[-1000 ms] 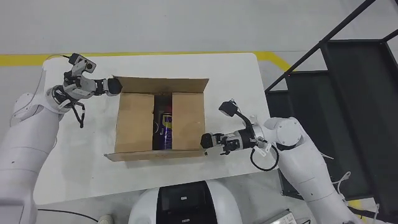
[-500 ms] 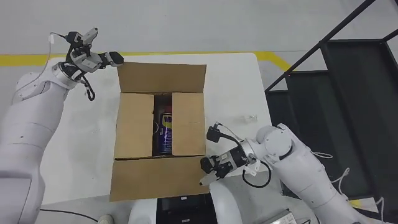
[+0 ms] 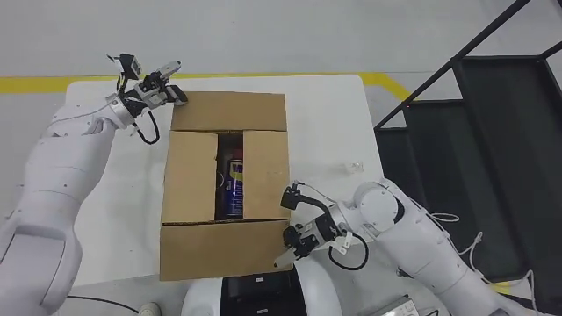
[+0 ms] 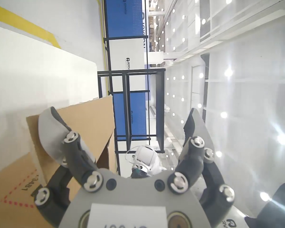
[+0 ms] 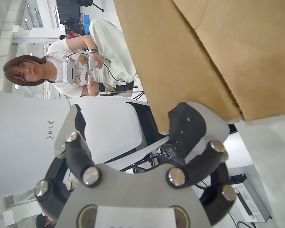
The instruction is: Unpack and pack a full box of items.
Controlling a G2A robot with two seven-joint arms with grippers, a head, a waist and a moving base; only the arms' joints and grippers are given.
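The box (image 3: 263,195) stands in the middle of the table (image 3: 329,123) with its two long outer flaps already turned outward. The far flap (image 3: 230,111) lies back on the far side of the box, and the near flap (image 3: 224,247) hangs out over the near side. What remains shut is the inner pair, the left inner flap (image 3: 190,171) and the right inner flap (image 3: 265,162). Both lie nearly flat over the opening, with their long edges running from the far side of the box to the near side. A narrow slot between them shows a can (image 3: 231,184) lying along that same line inside the box. The left gripper (image 3: 174,96) sits at the far left corner of the box, fingers spread wide and holding nothing; in the left wrist view one finger (image 4: 51,129) is just beside the cardboard edge. The right gripper (image 3: 291,239) is at the near right corner of the box, by the end of the near flap. It is also wide open and empty, with the flap's corner just beside the inner face of one finger (image 5: 190,124) in the right wrist view. The next move likely turns on the slot. Each inner flap's free edge faces the centre of the box, so each gripper would have to come inward from its corner, the left arm being nearer the left inner flap and the right arm the right one.
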